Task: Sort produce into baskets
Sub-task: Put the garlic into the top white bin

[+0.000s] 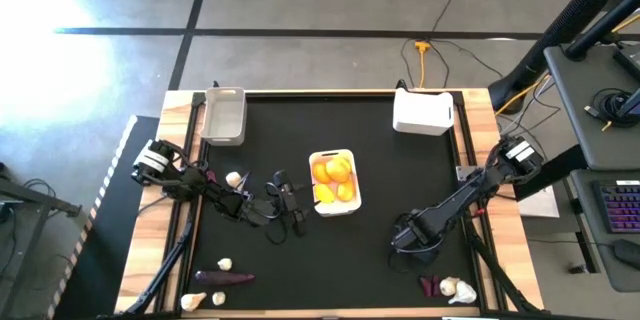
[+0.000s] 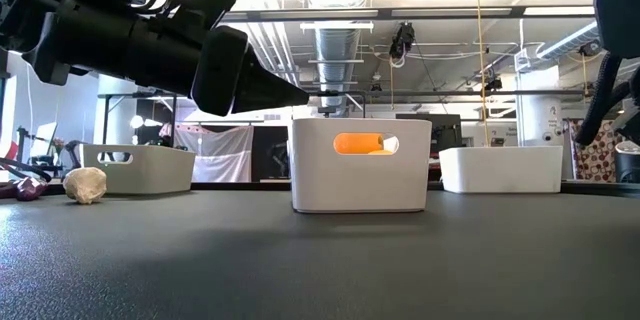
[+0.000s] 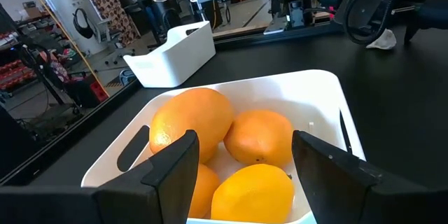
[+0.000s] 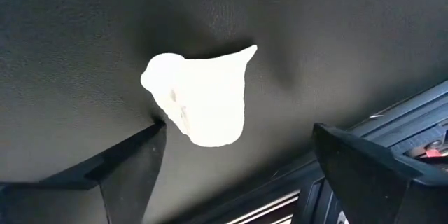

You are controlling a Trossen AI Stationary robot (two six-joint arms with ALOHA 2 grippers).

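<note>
Left gripper open and empty beside fruit basket; right gripper open over garlic, not gripping

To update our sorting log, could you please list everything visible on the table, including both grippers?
grey basket: one, grey, far left corner.
corner white basket: one, white, far right corner.
centre white basket: one, white, middle.
fruits: four visible, orange and yellow, in the centre white basket.
garlic bulbs: at least five, white, loose, left side and near right.
purple vegetables: at least three, dark purple, left side and near right.
left gripper: open, facing the fruits.
right gripper: open, around a garlic bulb.
</note>
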